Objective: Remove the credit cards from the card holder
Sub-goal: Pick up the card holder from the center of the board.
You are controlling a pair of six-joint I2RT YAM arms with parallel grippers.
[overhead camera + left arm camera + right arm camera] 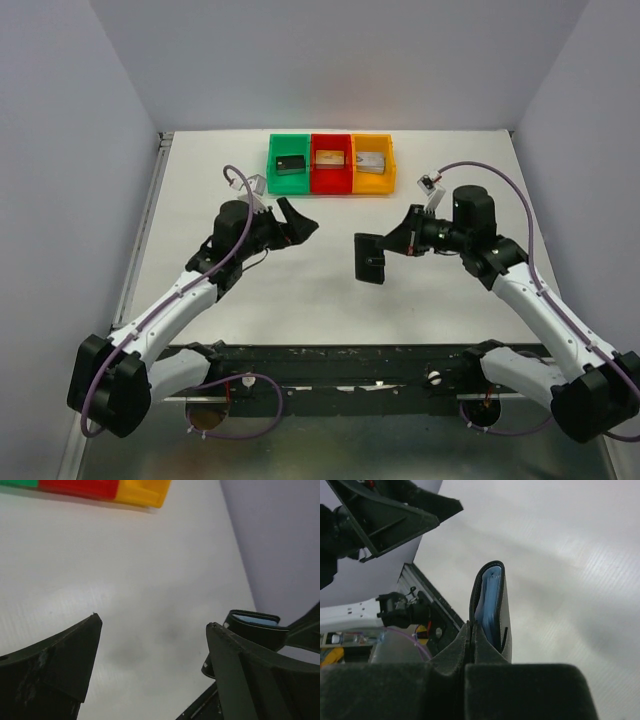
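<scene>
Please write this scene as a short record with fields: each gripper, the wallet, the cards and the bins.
Left gripper: open, holding nothing
Right gripper: shut on the wallet
Wallet: folded almost shut, blue lining showing at its edge
Cards: one in each bin; the inside of the wallet is hidden
Far side: green bin, red bin, yellow bin, side by side in a row

Free table (330,215) between card holder (369,258), bins (331,184)
</scene>
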